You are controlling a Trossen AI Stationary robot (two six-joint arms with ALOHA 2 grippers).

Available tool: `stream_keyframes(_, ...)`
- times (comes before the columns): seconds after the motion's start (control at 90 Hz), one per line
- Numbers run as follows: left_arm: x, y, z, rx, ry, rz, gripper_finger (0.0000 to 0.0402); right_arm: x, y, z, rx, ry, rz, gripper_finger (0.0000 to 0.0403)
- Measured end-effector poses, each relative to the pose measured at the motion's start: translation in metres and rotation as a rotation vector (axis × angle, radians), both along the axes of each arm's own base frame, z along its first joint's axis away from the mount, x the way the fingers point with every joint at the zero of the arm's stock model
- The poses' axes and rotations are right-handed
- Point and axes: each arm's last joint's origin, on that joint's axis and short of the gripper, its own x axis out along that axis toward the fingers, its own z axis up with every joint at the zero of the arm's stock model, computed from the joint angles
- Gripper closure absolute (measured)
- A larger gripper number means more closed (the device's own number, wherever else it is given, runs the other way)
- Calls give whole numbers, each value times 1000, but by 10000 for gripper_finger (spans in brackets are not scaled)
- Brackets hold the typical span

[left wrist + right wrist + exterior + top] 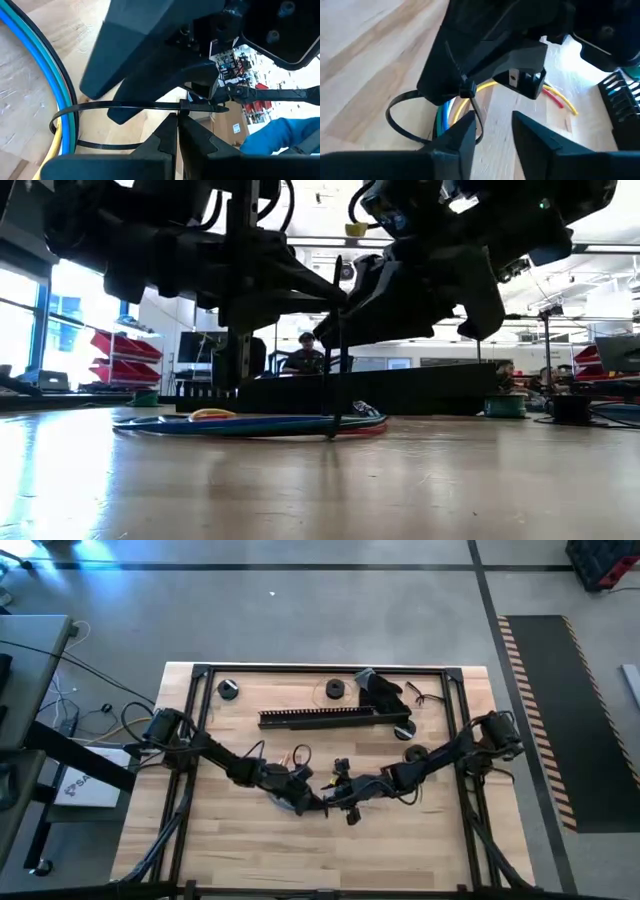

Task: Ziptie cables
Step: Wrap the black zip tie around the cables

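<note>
The cables, blue, yellow and red wires, lie flat on the wooden table at its middle, mostly under the two arms in the high view. The ziptie is looped round them, and in the low view its strip stands up from the bundle. My left gripper is shut on the ziptie just above the cables. My right gripper faces it from the table's right side and is open. The ziptie's strip runs close beside one right finger; whether they touch, I cannot tell. My left gripper pinches the ziptie between its two fingertips, right at the small head where the strip passes through. The loop runs from there round the cables, and the free tail sticks out past the head. The cables stay on the table.
A long black slotted duct lies across the table's far half. Small dark round parts and a black lump sit near it. People sit in the room beyond the far edge. Bare wood lies toward the near edge.
</note>
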Motion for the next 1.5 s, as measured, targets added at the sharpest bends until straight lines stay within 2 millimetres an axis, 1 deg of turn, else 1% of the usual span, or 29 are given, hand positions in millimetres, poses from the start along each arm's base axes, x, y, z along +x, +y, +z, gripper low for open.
stream_keyframes(0.133, 0, 0, 0, 0, 0, -1, 401, 0, 0, 0, 34, 11, 54, 386)
stream_keyframes(0.189, 0, 0, 0, 2, 0, -2, 401, 0, 1, 0, 42, 9, 66, 397)
stream_keyframes(0.322, 0, 0, 0, 7, -3, -4, 401, 1, 1, 0, 45, 5, 66, 389)
stream_keyframes(0.444, 0, 0, 0, 12, -5, 3, 401, 1, 2, 2, 43, -12, 61, 401)
stream_keyframes(0.644, 0, 0, 0, 25, -3, 15, 402, 0, 9, 5, 23, -60, 34, 403)
stream_keyframes(0.867, -7, 2, -7, 29, 23, 21, 402, -4, 20, 5, -86, -74, 48, 403)
stream_keyframes(1.011, -7, 2, -8, 34, 26, 25, 402, -5, 19, 3, -67, -51, 21, 403)
stream_keyframes(1.133, -8, 1, -8, 40, 26, 37, 402, -6, 13, -2, -92, 3, 11, 401)
stream_keyframes(1.2, -8, -1, -8, 42, 26, 35, 402, -6, 10, -4, -96, 36, 30, 392)
stream_keyframes(1.278, -9, -3, -8, 52, 19, 40, 402, -7, 7, -5, -75, 66, 18, 365)
stream_keyframes(1.344, -9, -4, -8, 54, 19, 41, 402, -8, 5, 0, -40, 64, -6, 330)
stream_keyframes(1.411, -10, -6, -8, 56, 18, 39, 402, -11, 4, 10, -11, 47, -21, 287)
stream_keyframes(1.5, -11, -10, -8, 65, 14, 56, 402, -19, 4, 23, 49, 70, -59, 232)
